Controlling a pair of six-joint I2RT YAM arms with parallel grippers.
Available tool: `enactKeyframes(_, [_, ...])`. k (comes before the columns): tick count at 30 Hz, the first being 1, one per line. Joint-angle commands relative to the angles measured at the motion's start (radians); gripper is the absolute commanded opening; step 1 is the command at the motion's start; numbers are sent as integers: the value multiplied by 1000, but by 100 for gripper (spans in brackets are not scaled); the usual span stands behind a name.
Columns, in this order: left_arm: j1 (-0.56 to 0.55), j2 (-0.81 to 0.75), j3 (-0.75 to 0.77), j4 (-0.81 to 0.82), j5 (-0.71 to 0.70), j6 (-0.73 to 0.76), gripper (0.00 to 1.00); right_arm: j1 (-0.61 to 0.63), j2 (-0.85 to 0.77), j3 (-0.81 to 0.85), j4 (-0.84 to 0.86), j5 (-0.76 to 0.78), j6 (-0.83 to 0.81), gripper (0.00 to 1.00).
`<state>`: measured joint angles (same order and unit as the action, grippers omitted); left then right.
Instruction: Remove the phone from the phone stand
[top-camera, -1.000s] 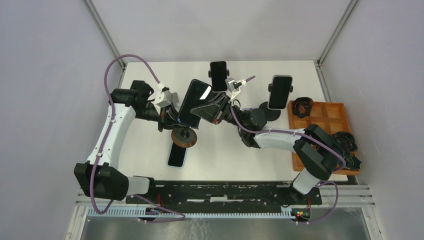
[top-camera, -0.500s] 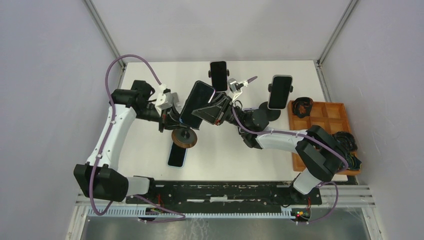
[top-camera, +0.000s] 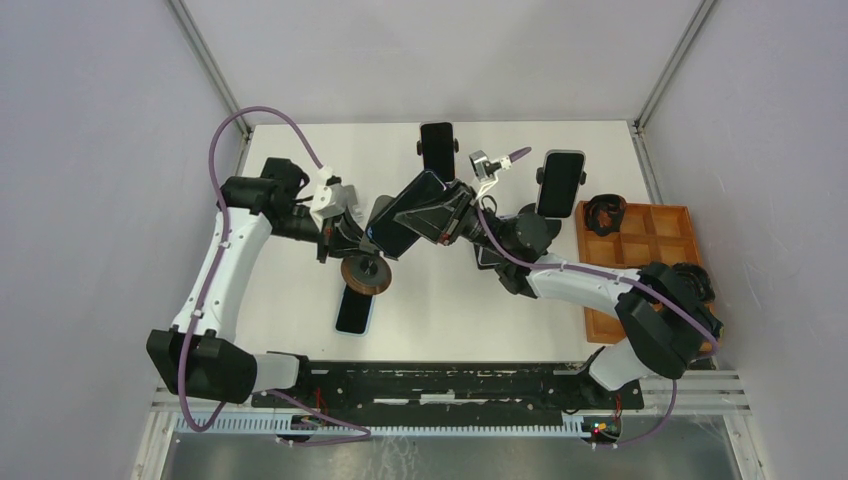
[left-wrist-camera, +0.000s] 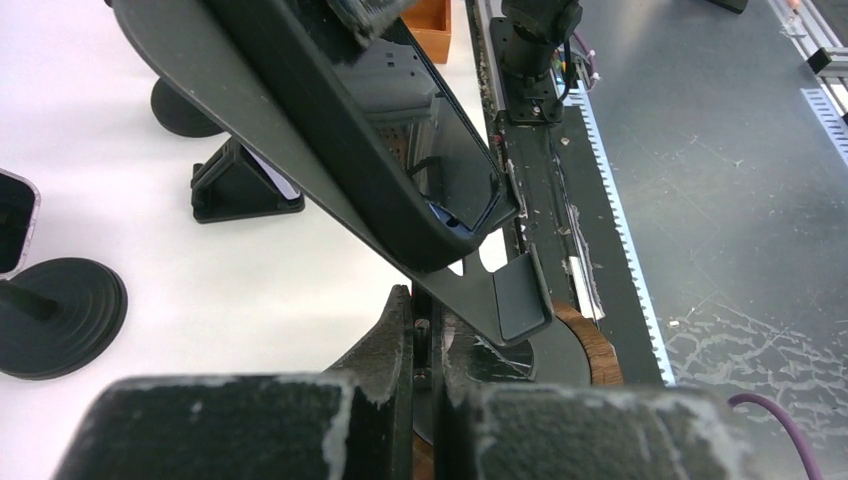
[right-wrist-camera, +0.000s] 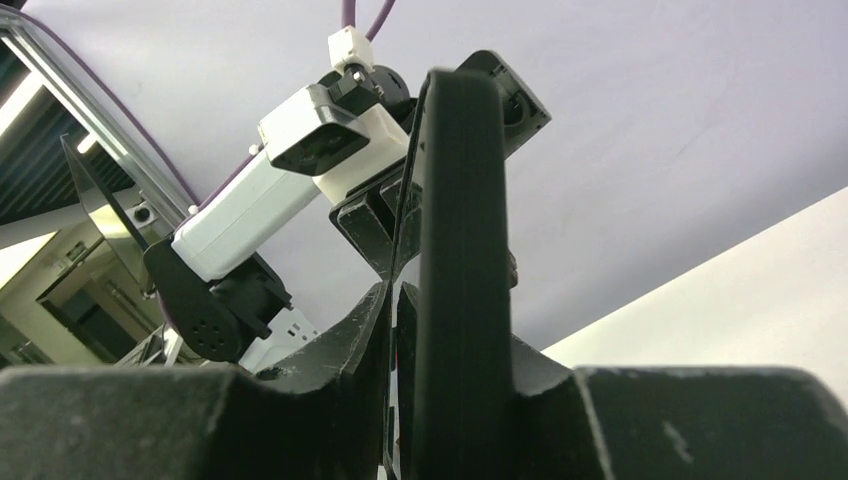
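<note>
Orange tray (top-camera: 640, 206) out on the right of the white table (top-camera: 300, 150), split into compartments. Dark coiled bands (top-camera: 604, 213) in the tray's back-left cell, more piled along its right side. Just left of the tray, a silver-edged phone (top-camera: 560, 183) upright in a black holder. Further left of the tray, at the back, a second upright phone (top-camera: 437, 150). Well left of the tray and nearer, a flat phone (top-camera: 354, 312), screen dark.

left arm (top-camera: 225, 255), right arm (top-camera: 570, 281): white links, blk joints; purple cables (top-camera: 255, 110); blk fingers (left-wrist-camera: 388, 342), edges scuffed pale.
</note>
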<state>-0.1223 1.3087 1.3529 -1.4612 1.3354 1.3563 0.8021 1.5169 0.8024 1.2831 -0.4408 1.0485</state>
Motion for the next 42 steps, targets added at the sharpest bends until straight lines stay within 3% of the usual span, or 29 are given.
enactKeyframes(1, [6,-3,51,-4,1,21,2,-32,-91,-7,75,14,-16,32])
enactKeyframes(13, [46,48,107,-4,-22,42,2,-53,-123,-44,59,4,20,27])
enactKeyframes(26, [65,59,94,-3,-34,48,2,-71,-154,-53,19,33,5,37])
enactKeyframes(28, [66,62,96,-3,-37,49,2,-72,-150,-50,19,33,12,34])
enactKeyframes(31, [67,67,104,-4,-38,48,2,-72,-146,-42,18,28,25,21])
enactKeyframes(34, [78,77,111,-4,-43,57,2,-74,-154,-40,-14,21,20,18])
enactKeyframes(42, [195,173,193,-4,-8,56,2,-105,-233,-80,-106,9,0,28])
